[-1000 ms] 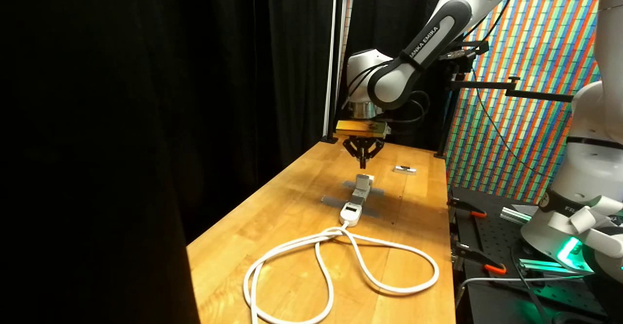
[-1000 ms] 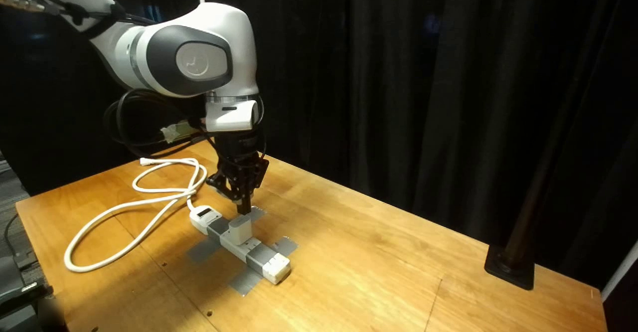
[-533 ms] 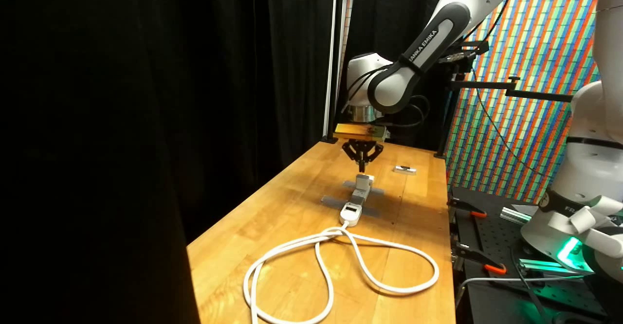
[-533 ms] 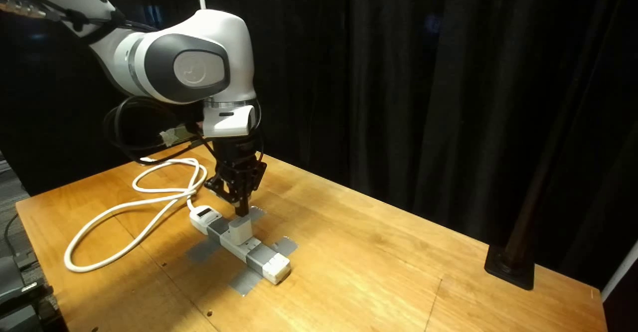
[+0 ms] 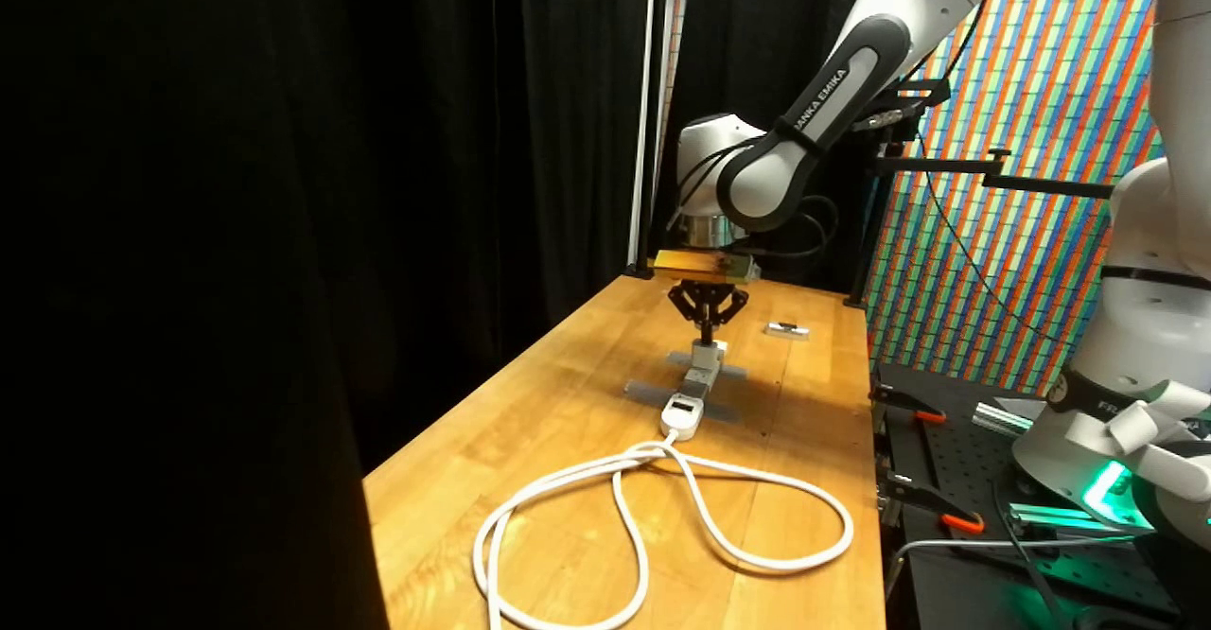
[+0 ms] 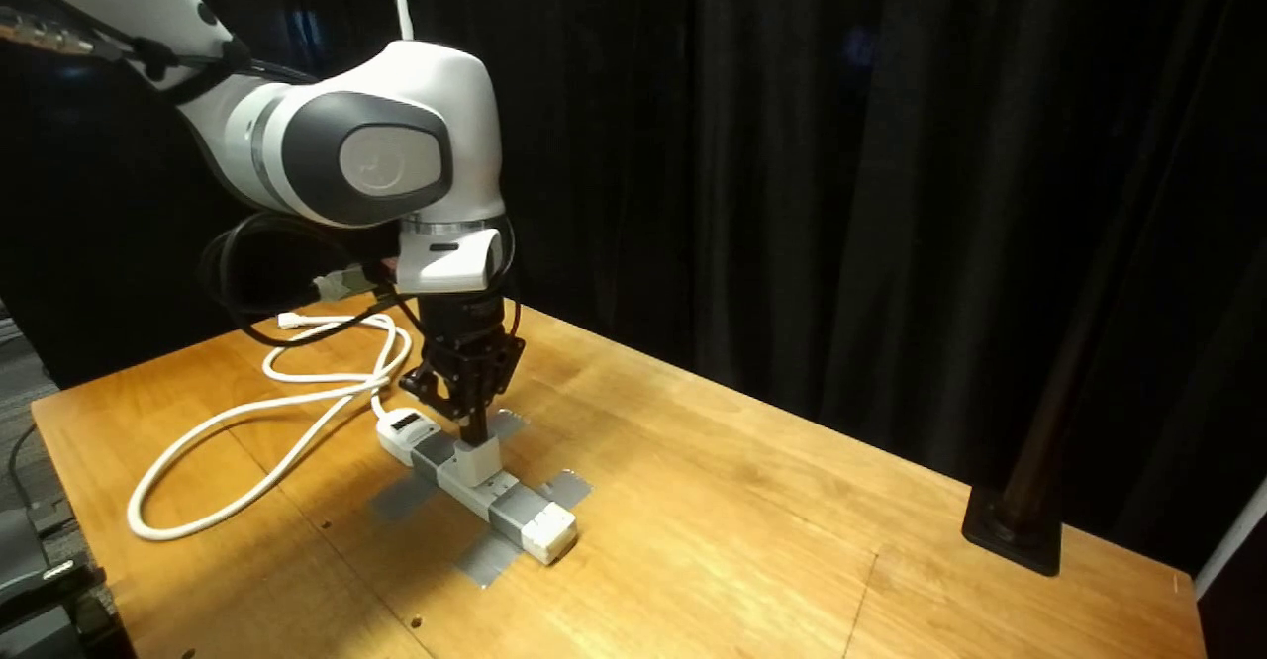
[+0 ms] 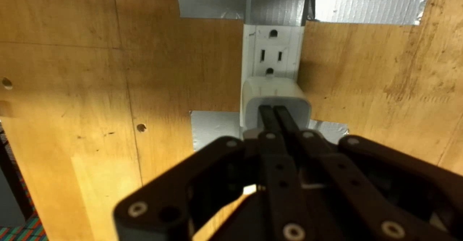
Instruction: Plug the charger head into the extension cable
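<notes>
While tape (image 7: 217,125) flanks the charger head (image 7: 275,92), curtains (image 6: 822,194) hang behind.

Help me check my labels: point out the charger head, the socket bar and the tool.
Charger head (image 6: 481,464): in an exterior view, on a side face.
Socket bar (image 7: 271,55): in the wrist view, on its outlet face, between two slots.
Tool (image 7: 273,107): in the wrist view, midway between its fingertips.

Wood tabletop (image 5: 568,403) w/ holes (image 7: 141,127); grey duct tape strips (image 7: 369,2) stick to it. Blk curtains (image 6: 792,194) hang alongside in both exterior views. In an exterior view: multicolour striped backdrop (image 5: 1003,223), 2 blk clamps (image 5: 905,402) w/ orange tips (image 5: 963,523) at tabletop's edge, tiny pale-&-dark piece (image 5: 787,331) on top. In an exterior view: blk post (image 6: 1051,422) on flat base (image 6: 1024,546).
</notes>
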### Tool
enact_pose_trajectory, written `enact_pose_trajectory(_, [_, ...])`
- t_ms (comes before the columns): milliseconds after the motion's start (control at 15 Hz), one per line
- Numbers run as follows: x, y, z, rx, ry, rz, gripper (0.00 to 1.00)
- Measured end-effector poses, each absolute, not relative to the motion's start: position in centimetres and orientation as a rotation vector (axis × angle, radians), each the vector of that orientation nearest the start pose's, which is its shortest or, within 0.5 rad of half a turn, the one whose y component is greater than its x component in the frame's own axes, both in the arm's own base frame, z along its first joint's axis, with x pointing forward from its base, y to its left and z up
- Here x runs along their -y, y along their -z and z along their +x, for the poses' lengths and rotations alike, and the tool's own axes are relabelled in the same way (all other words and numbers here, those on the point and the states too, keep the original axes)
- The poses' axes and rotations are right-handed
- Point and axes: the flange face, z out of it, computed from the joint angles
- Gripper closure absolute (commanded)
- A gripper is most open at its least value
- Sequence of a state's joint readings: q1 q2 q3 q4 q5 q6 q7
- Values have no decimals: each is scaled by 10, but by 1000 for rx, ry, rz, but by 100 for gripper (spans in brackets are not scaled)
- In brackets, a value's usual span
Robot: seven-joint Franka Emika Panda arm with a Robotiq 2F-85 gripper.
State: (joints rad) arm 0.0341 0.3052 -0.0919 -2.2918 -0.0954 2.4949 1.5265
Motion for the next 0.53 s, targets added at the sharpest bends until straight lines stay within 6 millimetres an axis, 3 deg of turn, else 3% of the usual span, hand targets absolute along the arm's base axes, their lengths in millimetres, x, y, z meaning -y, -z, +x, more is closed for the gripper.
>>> enact_pose_trajectory(533, [32,-206,519,-2242,-29,-2368,92])
